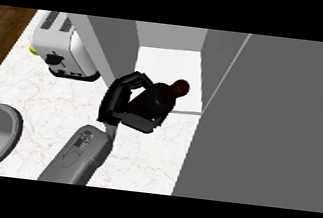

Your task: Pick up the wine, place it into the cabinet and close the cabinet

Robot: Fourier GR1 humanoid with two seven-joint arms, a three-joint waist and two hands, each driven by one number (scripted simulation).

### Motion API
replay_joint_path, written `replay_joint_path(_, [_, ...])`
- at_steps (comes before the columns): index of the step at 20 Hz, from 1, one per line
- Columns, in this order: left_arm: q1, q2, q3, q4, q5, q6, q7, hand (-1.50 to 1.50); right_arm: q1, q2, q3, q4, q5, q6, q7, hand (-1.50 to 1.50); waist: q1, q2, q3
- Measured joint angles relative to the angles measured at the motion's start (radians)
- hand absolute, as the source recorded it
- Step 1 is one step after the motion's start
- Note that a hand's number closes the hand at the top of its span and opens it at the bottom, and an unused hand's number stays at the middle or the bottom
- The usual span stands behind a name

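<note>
One wine bottle [170,93], one toaster [67,52], one cabinet [282,119], one hand [115,99], one grey forearm [78,154].

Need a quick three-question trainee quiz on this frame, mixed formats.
1. True or false: the left hand is curled round the wine bottle.
2. Fill in: the appliance on the counter left of the cabinet is a ____.
3. Where is the bottle? A flat on the counter; B at the cabinet's open front; C on top of the appliance.
Key: 1 true; 2 toaster; 3 B.
</note>
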Motion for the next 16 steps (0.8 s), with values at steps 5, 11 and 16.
replay_joint_path(5, [-0.095,0.0,0.0,0.116,0.046,0.012,-0.034,1.5,0.012,-0.001,-0.002,0.001,-0.006,0.007,-0.02,-1.5,-0.004,0.001,0.0])
replay_joint_path(11, [-0.216,0.0,-0.014,0.263,0.137,0.044,-0.076,1.5,0.014,0.006,0.011,0.002,-0.012,0.016,-0.041,-1.5,-0.016,0.004,-0.001])
replay_joint_path(16, [-0.302,0.0,-0.013,0.39,0.191,0.055,-0.111,1.5,0.052,0.002,0.015,0.003,-0.018,0.021,-0.089,-1.5,-0.02,0.004,0.0])
